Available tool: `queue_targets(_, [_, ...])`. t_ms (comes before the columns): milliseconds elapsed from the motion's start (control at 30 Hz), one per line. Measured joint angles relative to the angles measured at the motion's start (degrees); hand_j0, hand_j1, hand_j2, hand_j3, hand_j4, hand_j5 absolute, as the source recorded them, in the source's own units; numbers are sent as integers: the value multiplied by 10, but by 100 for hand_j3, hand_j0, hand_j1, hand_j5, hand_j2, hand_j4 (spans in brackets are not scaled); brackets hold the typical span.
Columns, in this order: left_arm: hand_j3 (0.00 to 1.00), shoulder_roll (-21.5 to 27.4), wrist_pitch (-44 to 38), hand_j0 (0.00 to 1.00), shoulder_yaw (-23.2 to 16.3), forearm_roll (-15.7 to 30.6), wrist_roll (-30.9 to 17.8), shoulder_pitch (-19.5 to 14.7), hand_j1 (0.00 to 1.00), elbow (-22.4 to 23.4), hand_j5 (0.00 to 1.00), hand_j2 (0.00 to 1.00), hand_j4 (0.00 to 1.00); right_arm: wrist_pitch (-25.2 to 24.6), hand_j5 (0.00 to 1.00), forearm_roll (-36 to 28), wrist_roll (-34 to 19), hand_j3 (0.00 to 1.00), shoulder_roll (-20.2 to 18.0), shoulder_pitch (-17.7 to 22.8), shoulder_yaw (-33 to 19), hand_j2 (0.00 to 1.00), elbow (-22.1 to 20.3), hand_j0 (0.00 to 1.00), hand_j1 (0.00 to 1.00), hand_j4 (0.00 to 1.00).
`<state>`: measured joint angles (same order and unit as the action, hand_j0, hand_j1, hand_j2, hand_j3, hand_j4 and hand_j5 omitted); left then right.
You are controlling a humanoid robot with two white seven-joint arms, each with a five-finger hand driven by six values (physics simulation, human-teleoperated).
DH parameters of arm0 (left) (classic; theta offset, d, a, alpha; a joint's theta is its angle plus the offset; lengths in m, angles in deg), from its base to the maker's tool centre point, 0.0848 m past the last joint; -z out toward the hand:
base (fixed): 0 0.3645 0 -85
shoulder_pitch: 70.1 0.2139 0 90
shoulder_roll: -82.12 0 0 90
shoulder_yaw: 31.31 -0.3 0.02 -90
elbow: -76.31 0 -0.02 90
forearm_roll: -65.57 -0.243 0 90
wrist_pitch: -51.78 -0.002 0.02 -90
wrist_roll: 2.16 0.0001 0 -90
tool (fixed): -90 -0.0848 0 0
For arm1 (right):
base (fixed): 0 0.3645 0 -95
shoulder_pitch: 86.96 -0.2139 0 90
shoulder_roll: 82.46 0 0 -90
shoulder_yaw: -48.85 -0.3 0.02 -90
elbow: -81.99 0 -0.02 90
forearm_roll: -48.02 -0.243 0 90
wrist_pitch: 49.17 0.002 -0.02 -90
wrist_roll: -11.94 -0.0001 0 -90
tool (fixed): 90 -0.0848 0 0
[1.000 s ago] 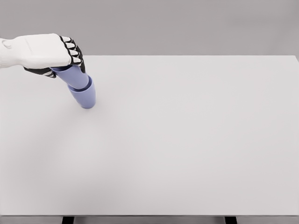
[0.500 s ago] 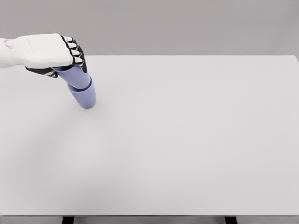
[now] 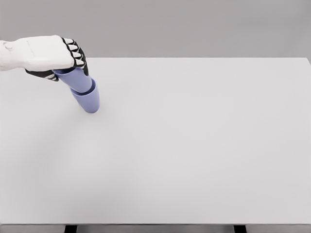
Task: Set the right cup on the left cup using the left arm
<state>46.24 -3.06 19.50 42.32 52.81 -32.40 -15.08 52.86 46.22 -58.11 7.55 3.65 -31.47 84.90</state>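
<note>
White left hand [image 3: 48, 54] with black fingers, entering from the left edge, fingers curled round upper periwinkle plastic cup [image 3: 77, 79]. That cup sits nested in lower periwinkle plastic cup [image 3: 88, 100], below-right of hand, on white tabletop [image 3: 194, 145].

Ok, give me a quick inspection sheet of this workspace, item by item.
Surface: white table, plain, no marks seen.
Job's things: upper cup nested in lower cup, both purple, stack tilted.
Clutter: nothing seen.
Hands: left hand curled around the upper cup; right hand not in view.
Cables: nothing seen.
Surroundings: plain grey backdrop; dark table legs at the bottom edge.
</note>
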Motion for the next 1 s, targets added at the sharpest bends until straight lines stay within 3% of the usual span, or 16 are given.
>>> queue_targets(1000, [65, -7, 0, 65, 0, -1, 0, 0, 65, 6, 65, 65, 65, 0, 100, 0, 0, 100, 0, 0, 0, 100, 0, 100, 100, 100])
